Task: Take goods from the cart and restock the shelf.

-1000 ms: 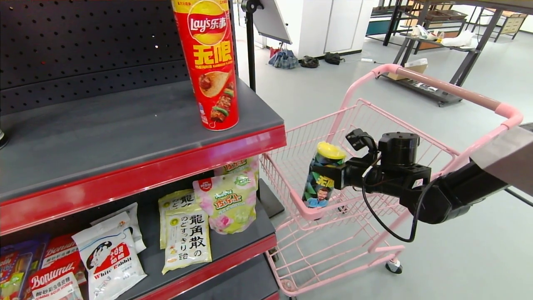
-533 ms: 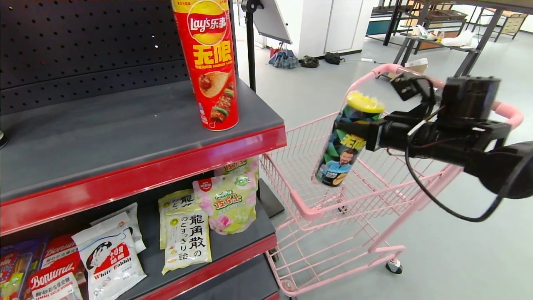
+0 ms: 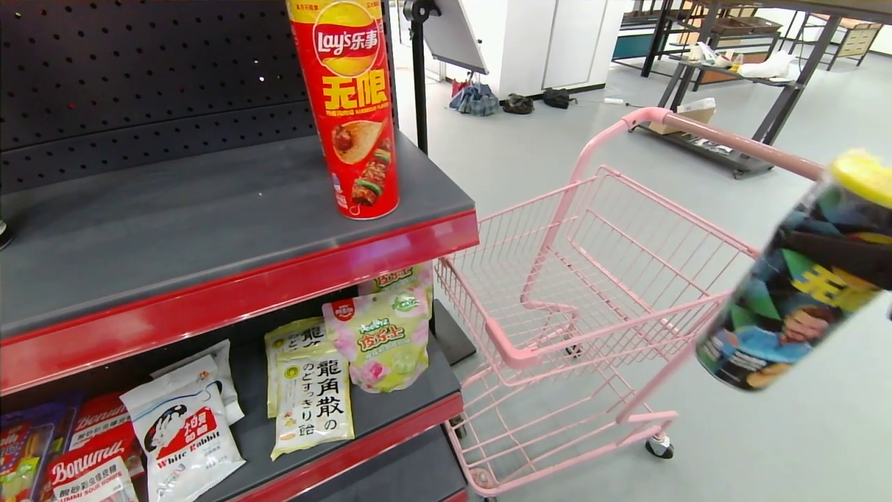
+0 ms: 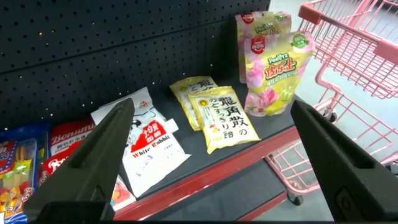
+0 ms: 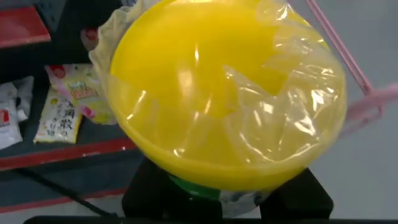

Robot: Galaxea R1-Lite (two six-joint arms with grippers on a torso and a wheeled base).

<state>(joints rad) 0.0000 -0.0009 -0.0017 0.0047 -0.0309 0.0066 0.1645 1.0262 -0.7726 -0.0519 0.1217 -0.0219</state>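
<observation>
Grips a tall, smooth cardboard can (image 3: 766, 328) in the closed right hand (image 3: 836, 254), long axis tilted, yellow plastic lid (image 5: 224, 93) uppermost. Needs carrying to that hand's left, past the pink wire cart (image 3: 725, 143), onto the flat grey shelf (image 3: 209, 230) (beside the red tube (image 3: 355, 104)). Spread open and empty, the left hand (image 4: 211, 106), over soft bags (image 4: 149, 146).

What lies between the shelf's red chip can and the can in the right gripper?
The pink cart, its basket, as the head view shows.

A chip can (image 5: 227, 93) shows its yellow lid, wrapped in clear film, up close. Beyond it, snack pouches (image 5: 68, 102) lie near the shelf's (image 5: 68, 152) red front edge. A pink cart rail (image 5: 376, 99) stands opposite.
</observation>
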